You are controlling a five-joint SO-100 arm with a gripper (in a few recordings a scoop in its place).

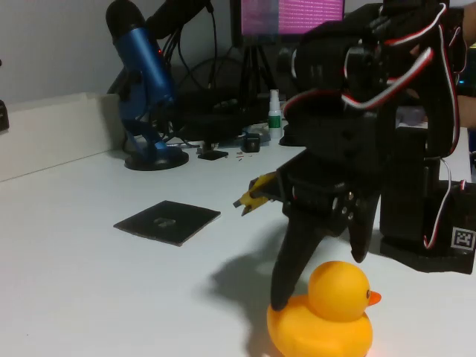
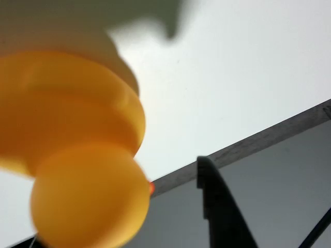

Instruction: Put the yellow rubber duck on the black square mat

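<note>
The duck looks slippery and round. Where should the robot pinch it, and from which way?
Probably the duck's wide body, below the head, coming down from above. It sits upright on the table with its beak to the right in the fixed view, so the two sides make the widest part to squeeze; the round head would likely slip out. The open gripper already hangs over it, one finger at its back.

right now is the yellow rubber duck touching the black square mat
Apart. The fixed view shows bare white table between the yellow rubber duck and the black square mat.
</note>
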